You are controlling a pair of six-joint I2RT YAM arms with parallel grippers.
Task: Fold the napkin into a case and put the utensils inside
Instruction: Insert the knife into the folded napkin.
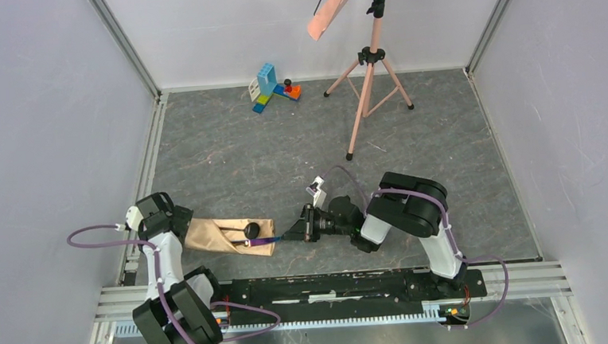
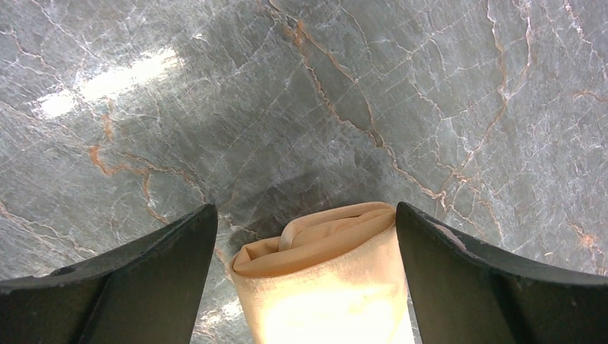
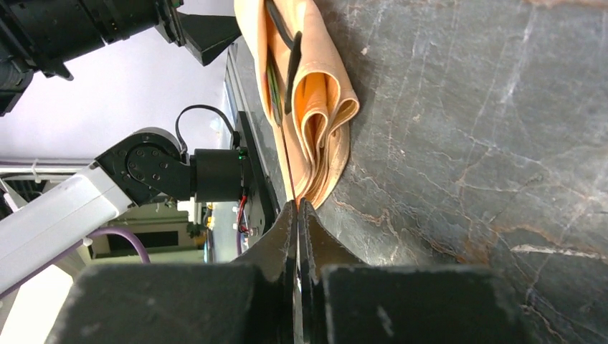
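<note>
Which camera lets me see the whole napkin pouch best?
The top external view: the whole napkin pouch lies there, utensils poking out. Left wrist shows only one folded end; right wrist shows its layered mouth edge-on.

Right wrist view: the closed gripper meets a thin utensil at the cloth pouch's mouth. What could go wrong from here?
The right gripper pinches only the tip of the iridescent purple-gold blade-like utensil, so it may slip or twist if pushed. The left gripper stands open around the folded peach-tan cloth case without gripping it, so a push could slide or unfold it. The thin black round-ended utensil sticks out and might get dragged.
</note>
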